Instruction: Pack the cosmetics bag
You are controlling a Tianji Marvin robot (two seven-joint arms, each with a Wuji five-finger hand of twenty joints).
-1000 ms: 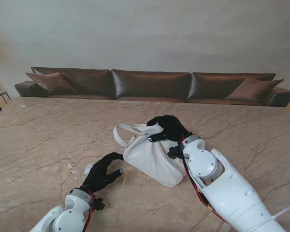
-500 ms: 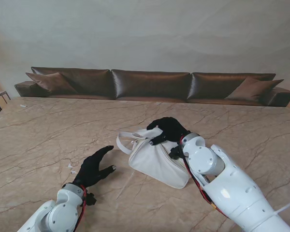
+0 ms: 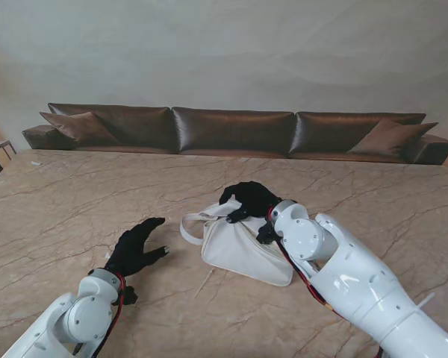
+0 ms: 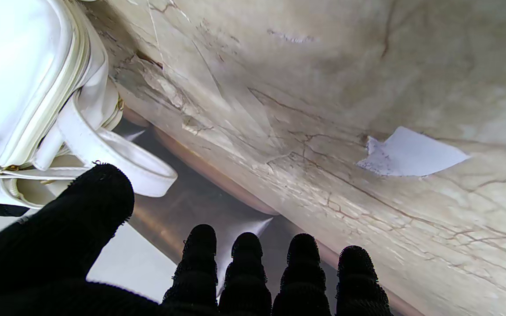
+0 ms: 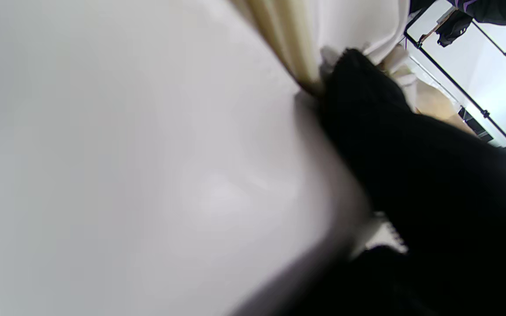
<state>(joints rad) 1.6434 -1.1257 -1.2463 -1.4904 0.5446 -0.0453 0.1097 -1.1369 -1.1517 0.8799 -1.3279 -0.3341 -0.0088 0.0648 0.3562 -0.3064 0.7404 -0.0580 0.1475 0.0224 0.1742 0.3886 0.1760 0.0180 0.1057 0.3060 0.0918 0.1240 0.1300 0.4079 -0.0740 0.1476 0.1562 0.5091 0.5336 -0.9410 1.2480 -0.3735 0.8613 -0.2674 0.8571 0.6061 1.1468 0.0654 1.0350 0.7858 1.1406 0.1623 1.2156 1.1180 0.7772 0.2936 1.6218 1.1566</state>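
White cosmetics bag (image 3: 243, 246) lying on its side near centre of marble counter (image 3: 75, 201), strap loop (image 3: 193, 224) trailing to the left. Right hand (image 3: 248, 200) clamped on the bag's far upper edge, fingers (image 5: 358, 83) curled at the zipper seam. Left hand (image 3: 134, 247) well apart to the left, fingers (image 4: 246, 259) spread, holding nothing. White paper scrap (image 4: 409, 152) beside it.

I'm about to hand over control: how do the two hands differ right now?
The right hand is clamped on the top edge of the white bag; the left hand holds nothing, fingers spread. The right touches the bag; the left sits apart, to its left. Both wear black gloves.
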